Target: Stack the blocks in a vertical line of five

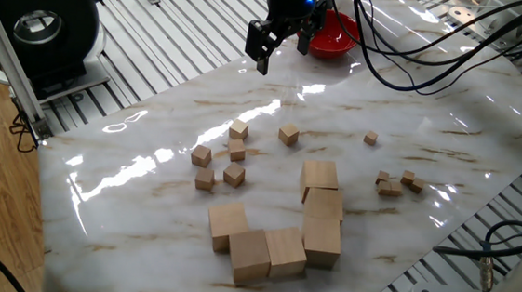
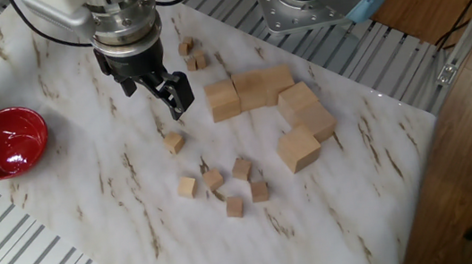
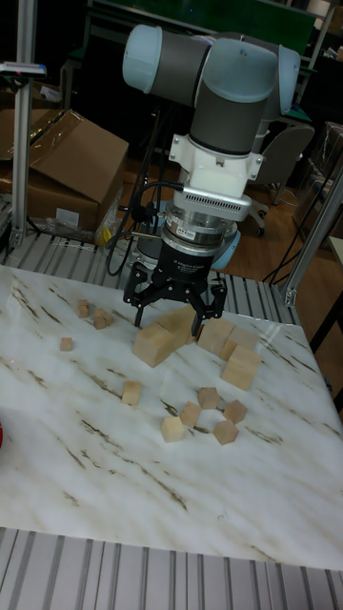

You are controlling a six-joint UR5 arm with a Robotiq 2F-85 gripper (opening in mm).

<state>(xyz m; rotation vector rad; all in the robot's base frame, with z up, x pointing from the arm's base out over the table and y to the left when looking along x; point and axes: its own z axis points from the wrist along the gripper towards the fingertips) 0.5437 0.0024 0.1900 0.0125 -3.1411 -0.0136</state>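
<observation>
Several small light-wood blocks lie loose on the marble table point(image 1: 146, 184), none stacked. One block point(image 1: 288, 134) point(image 2: 174, 142) point(image 3: 131, 392) sits apart from a cluster point(image 1: 233, 175) point(image 2: 213, 180) point(image 3: 191, 414) of the others. My gripper point(image 1: 281, 50) point(image 2: 156, 92) point(image 3: 176, 310) hangs above the table on the red bowl's side of the lone block. Its fingers point(image 2: 179, 94) are spread open and nothing is between them.
Several large wooden cubes point(image 1: 323, 207) point(image 2: 299, 149) point(image 3: 152, 345) are grouped beyond the small blocks. Tiny cubes point(image 1: 390, 186) point(image 2: 197, 61) point(image 3: 84, 308) lie near a table edge. A red bowl point(image 1: 337, 35) point(image 2: 3, 142) stands at one corner. Cables point(image 1: 456, 40) hang near the arm.
</observation>
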